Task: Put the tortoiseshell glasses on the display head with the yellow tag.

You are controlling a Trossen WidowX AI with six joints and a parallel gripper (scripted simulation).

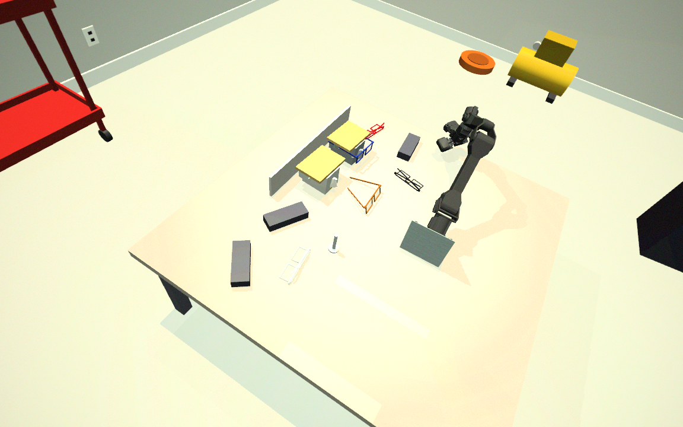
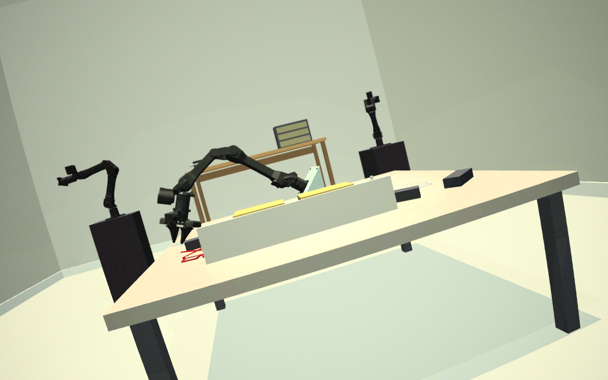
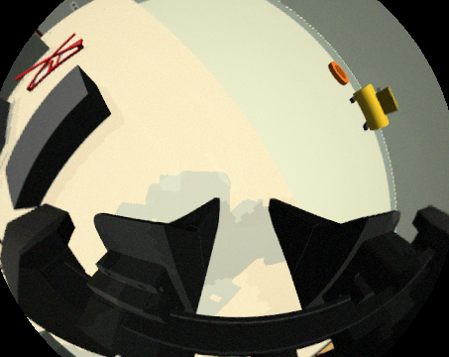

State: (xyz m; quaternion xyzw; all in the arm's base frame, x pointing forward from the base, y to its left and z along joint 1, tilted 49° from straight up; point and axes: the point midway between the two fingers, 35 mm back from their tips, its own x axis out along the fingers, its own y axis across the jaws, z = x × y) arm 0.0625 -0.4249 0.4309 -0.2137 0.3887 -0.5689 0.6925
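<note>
I find the gripper (image 1: 452,139) (image 2: 178,241) (image 3: 244,204) empty, its fingers moderately spread, hanging fingertips-down near the table's edge. The tortoiseshell glasses (image 1: 365,181) rest on the table, temples apart, in front of the uncovered display head (image 1: 324,180) (image 2: 326,190). I judge this to be the target; its tag is too small to confirm.

The step is approach. I should travel high past the other head (image 1: 348,137) (image 2: 258,208), which wears blue glasses (image 1: 364,152), then descend over the front frame and square the fingers across the bridge. Grip is best kept light: thin temples may twist, and an off-centre hold would likely seat them crooked.

Surface: pale wood-look tabletop (image 1: 200,228) (image 2: 485,193) (image 3: 174,99), showing the arm's shadow. Room: grey walls, pale floor, red utility cart (image 1: 69,58), yellow air compressor (image 1: 540,71) (image 3: 372,106).
</note>
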